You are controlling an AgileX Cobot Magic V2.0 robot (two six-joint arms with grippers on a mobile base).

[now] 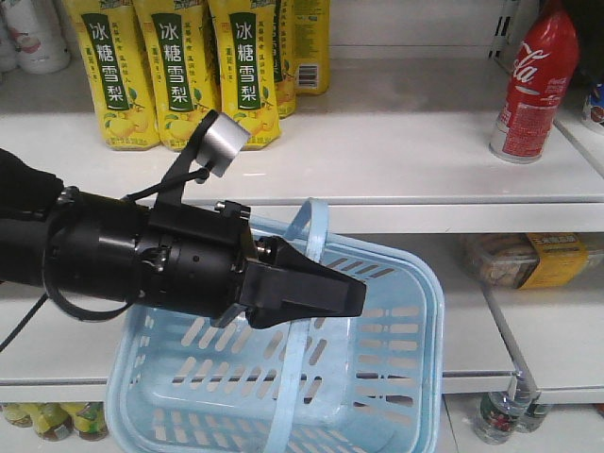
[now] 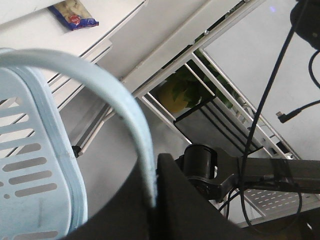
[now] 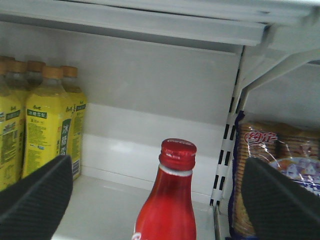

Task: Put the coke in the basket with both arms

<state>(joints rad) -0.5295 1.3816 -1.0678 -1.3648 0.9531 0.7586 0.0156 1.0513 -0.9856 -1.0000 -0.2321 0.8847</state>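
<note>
Coke [image 3: 168,210] stands upright ahead of the open right end effector [image 3: 159,199]; left end effector [image 1: 326,291] clamps the basket [image 1: 436,330] handle.

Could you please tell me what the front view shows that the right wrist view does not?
Only the front view: the basket, its handle in the shut left pincer. Only the right wrist view: the open right pincer, its fingers flanking the coke, and the coke's red cap. Both: the coke and the yellow bottles.
</note>
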